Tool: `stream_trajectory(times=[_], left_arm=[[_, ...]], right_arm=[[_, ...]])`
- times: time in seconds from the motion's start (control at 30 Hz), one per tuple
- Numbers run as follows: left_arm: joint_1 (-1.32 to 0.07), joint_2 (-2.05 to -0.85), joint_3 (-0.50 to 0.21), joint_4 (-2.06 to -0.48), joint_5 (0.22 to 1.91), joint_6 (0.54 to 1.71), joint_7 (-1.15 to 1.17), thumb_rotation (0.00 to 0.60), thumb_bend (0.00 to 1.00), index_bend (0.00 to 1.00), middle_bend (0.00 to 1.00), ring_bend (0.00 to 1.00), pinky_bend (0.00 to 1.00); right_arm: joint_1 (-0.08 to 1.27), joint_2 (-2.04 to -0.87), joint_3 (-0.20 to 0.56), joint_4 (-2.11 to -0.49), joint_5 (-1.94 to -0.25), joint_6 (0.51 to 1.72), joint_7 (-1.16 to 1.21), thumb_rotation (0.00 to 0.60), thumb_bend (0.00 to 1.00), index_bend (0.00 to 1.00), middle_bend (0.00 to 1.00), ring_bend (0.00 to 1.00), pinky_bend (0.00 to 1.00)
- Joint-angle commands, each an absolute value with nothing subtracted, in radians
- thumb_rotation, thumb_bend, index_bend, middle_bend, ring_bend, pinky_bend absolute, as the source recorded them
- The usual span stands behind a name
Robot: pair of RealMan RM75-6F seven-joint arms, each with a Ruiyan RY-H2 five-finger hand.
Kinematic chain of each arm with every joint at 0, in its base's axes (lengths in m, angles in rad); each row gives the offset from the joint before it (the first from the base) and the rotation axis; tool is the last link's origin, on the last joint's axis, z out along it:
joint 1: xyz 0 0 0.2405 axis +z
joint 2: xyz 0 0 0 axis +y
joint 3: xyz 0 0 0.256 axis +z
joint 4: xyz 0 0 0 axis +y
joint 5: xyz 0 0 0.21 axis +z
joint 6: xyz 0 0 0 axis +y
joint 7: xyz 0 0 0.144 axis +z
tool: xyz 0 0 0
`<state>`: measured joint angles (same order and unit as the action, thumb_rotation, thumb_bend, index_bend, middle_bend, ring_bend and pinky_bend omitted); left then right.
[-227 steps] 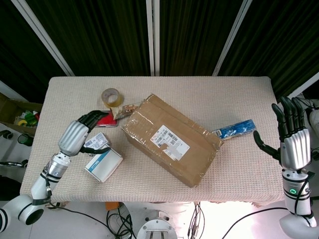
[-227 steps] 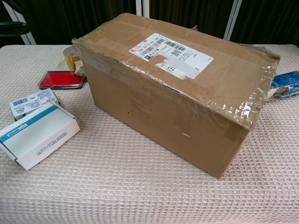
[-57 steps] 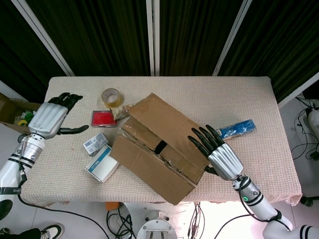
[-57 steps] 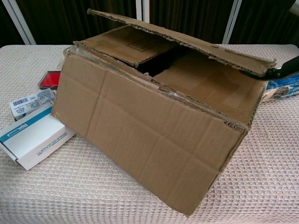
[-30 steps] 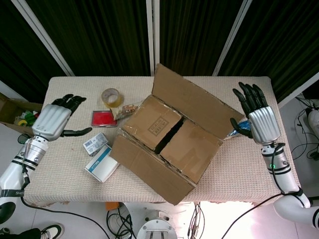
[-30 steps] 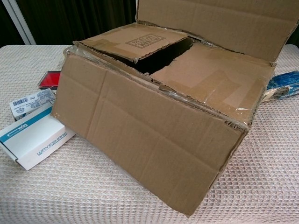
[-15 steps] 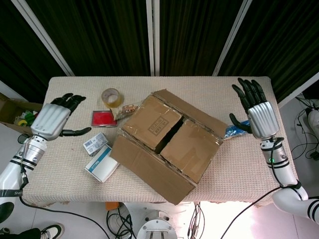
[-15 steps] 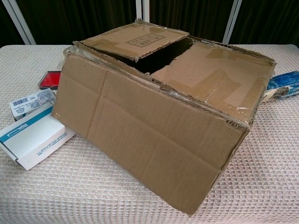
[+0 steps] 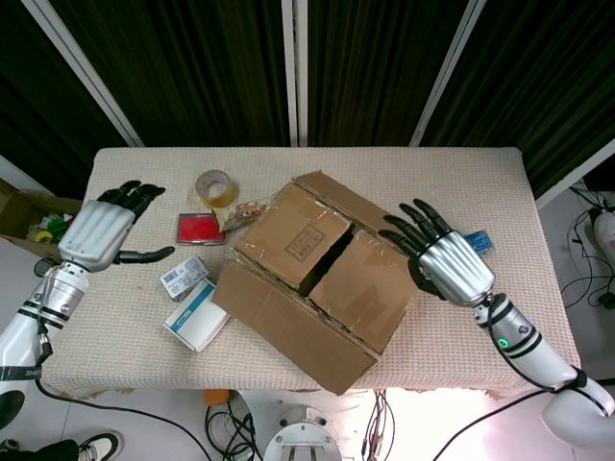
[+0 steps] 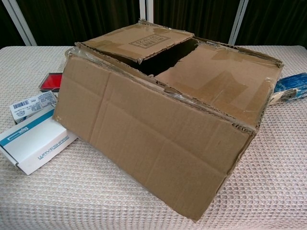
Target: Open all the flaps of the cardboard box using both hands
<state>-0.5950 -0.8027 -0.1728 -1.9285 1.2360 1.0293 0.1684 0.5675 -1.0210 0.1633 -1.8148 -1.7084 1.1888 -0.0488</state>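
Note:
The cardboard box [image 9: 322,279] lies at an angle in the middle of the table; the chest view shows it close up [image 10: 158,124]. Its long near flap [image 9: 288,327] hangs folded out toward me, and the long far flap lies folded down behind. Two short inner flaps [image 9: 293,235] still cover the top, with a dark gap between them. My right hand [image 9: 447,264] hovers with fingers spread over the box's right end, holding nothing. Holding nothing too, my left hand [image 9: 101,229] is raised at the table's left edge, fingers apart, well away from the box. Neither hand shows in the chest view.
A tape roll [image 9: 213,185], a red pad [image 9: 200,229] and two small white boxes [image 9: 197,312] lie left of the cardboard box. A blue packet [image 9: 478,240] lies to its right, behind my right hand. A table covered in beige cloth [image 9: 404,173] holds all of it.
My right hand came down from the table's right edge to above the box's right end. Earlier the far flap stood upright; it now lies folded down. The left hand moved out to the table's left edge.

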Motion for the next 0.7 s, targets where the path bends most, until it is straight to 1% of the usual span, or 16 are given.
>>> stream_trajectory(times=[0.03, 0.13, 0.27, 0.53, 0.7], left_arm=[[-0.593, -0.802, -0.173, -1.928, 1.24, 1.031, 0.163, 0.0, 0.06, 0.1, 0.12, 0.08, 0.23], [-0.588, -0.799, -0.174, -1.927, 1.246, 1.035, 0.153, 0.0, 0.06, 0.1, 0.12, 0.08, 0.23], [-0.582, -0.793, -0.174, -1.925, 1.253, 1.036, 0.141, 0.0, 0.06, 0.1, 0.12, 0.08, 0.23], [-0.573, -0.789, -0.17, -1.915, 1.267, 1.036, 0.12, 0.0, 0.06, 0.1, 0.12, 0.08, 0.24], [-0.571, -0.789, -0.17, -1.904, 1.27, 1.031, 0.111, 0.0, 0.06, 0.1, 0.12, 0.08, 0.24]], right_arm=[[0.621, -0.949, 0.125, -1.958, -1.639, 1.015, -0.193, 0.6, 0.81, 0.36, 0.24, 0.0, 0.0], [0.64, -0.964, 0.115, -1.992, -1.59, 0.95, -0.243, 0.6, 0.82, 0.35, 0.24, 0.0, 0.0], [0.659, -1.015, 0.115, -1.988, -1.541, 0.914, -0.332, 0.6, 0.82, 0.33, 0.24, 0.0, 0.0], [0.709, -1.134, 0.136, -1.945, -1.401, 0.861, -0.421, 0.6, 0.82, 0.19, 0.17, 0.0, 0.0], [0.732, -1.182, 0.147, -1.918, -1.359, 0.861, -0.434, 0.6, 0.82, 0.16, 0.15, 0.0, 0.0]])
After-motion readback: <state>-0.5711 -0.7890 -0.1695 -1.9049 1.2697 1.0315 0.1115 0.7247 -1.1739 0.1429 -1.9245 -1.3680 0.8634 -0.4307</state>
